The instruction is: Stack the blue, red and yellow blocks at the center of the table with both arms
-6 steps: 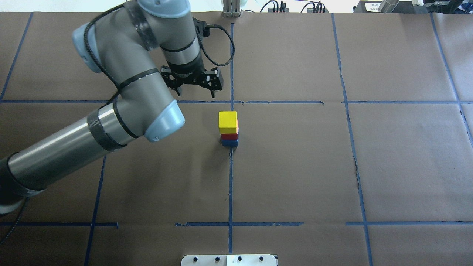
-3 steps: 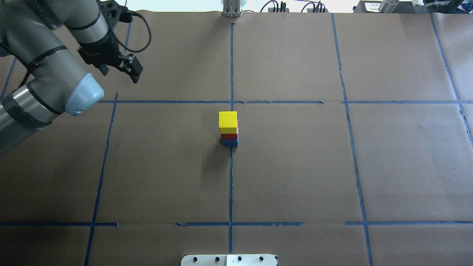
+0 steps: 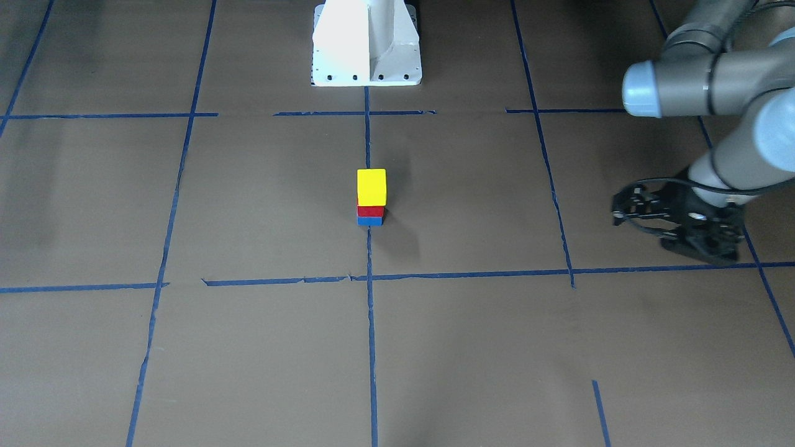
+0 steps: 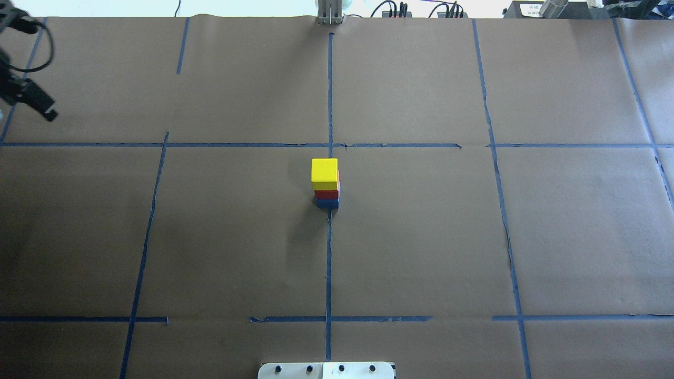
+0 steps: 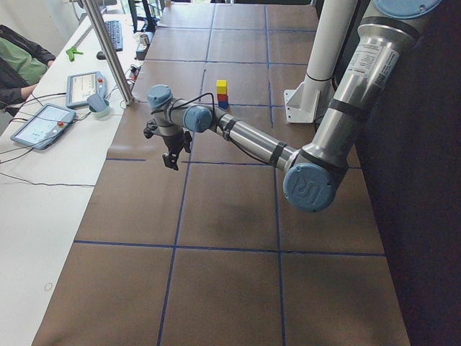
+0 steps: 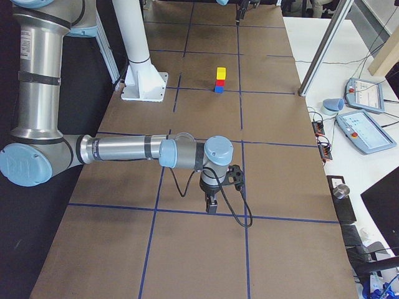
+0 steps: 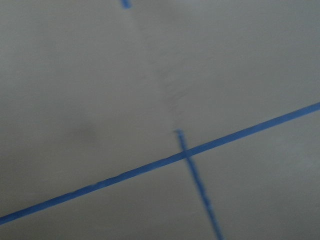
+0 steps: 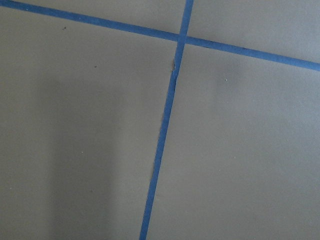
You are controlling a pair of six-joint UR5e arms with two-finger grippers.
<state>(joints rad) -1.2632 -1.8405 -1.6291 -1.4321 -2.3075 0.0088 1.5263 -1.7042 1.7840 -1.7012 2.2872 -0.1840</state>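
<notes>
A yellow block (image 4: 324,173) sits on a red block (image 4: 327,194), which sits on a blue block (image 4: 327,203), as one upright stack at the table's center. The stack also shows in the front view (image 3: 371,186) and both side views (image 5: 221,87) (image 6: 221,73). My left gripper (image 4: 26,97) is far to the left of the stack, at the view's edge, open and empty; the front view shows it well above the table (image 3: 680,230). My right gripper (image 6: 212,202) shows only in the right side view, far from the stack, and it is empty, but I cannot tell whether it is open or closed.
The white robot base (image 3: 366,43) stands at the near middle edge. Blue tape lines (image 4: 329,252) mark a grid on the brown paper. Tablets (image 5: 43,124) and an operator (image 5: 18,61) are past the far edge, by a metal post (image 5: 108,50).
My left arm has swung left, from just behind the stack to the table's left edge, gripper empty. The stack has not moved.
</notes>
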